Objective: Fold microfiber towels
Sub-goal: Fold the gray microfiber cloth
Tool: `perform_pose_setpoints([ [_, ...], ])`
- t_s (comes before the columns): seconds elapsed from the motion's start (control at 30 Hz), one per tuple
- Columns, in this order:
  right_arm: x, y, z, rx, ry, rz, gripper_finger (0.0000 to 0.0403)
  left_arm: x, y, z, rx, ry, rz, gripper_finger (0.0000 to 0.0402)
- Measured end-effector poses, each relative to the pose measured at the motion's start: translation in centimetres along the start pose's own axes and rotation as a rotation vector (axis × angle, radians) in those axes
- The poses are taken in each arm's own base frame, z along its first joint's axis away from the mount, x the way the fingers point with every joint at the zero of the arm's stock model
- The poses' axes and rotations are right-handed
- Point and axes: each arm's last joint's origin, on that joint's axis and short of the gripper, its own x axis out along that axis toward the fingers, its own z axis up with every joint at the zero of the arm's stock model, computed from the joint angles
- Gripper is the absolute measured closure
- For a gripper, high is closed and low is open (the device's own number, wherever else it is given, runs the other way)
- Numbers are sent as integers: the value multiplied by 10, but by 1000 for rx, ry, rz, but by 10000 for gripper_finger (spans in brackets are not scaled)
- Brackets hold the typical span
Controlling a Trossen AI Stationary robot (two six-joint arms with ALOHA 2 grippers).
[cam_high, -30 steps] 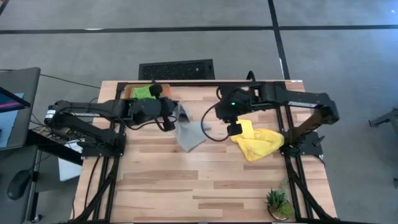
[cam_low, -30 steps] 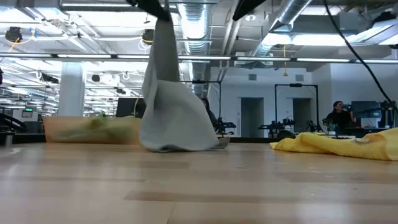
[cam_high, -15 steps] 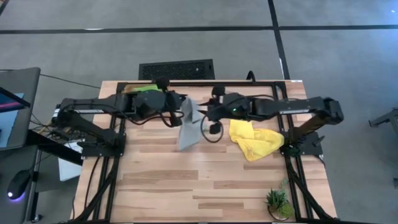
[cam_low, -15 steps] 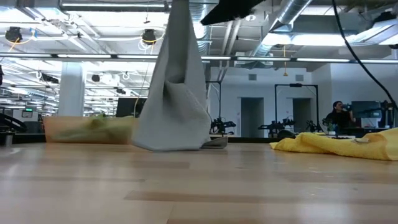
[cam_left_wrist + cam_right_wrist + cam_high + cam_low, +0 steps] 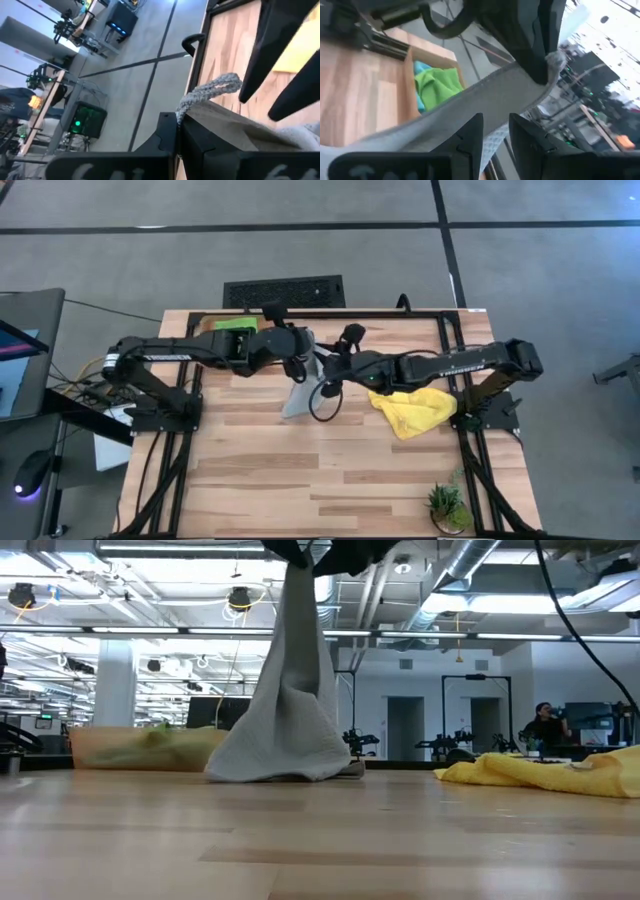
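— Hung the grey towel [image 5: 285,710] mid-table, lower edge on the table [image 5: 330,470]?
— Yes; left gripper [image 5: 298,360] clamped on its top corner, right gripper [image 5: 330,370] just beside, fingers [image 5: 470,137] apart astride the cloth edge. Yellow towel [image 5: 415,408] crumpled nearby.

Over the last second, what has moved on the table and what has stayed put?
The left gripper, shut on the grey towel, has carried its corner toward the table's middle; the towel hangs from it, its lower edge dragging on the table. The right gripper reached across to the grey towel's upper edge. The yellow towel and the green towel in its box stayed put.
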Motion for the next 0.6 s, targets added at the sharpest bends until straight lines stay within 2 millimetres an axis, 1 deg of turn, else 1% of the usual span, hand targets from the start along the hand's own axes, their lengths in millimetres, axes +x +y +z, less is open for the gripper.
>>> perform_pose_setpoints([
  [0.1,3,2,1,29,2,-38,285,1,-1,0,2,-1,-6,401],
  [0.2,8,7,-4,24,64,-111,285,1,-1,1,-5,-11,-15,401],
  [0.27,11,8,-2,40,56,-140,285,1,-1,1,-7,-11,-15,401],
  [0.37,16,15,-7,16,80,-127,285,1,-1,1,-5,-12,-14,401],
  [0.43,22,20,-8,29,74,-135,285,1,-1,1,-5,-12,-14,401],
  [0.5,23,22,-9,26,78,-132,285,1,-1,1,-6,-13,-14,401],
  [0.6,25,22,-6,55,52,-149,285,1,-1,1,-5,-12,-14,401],
])
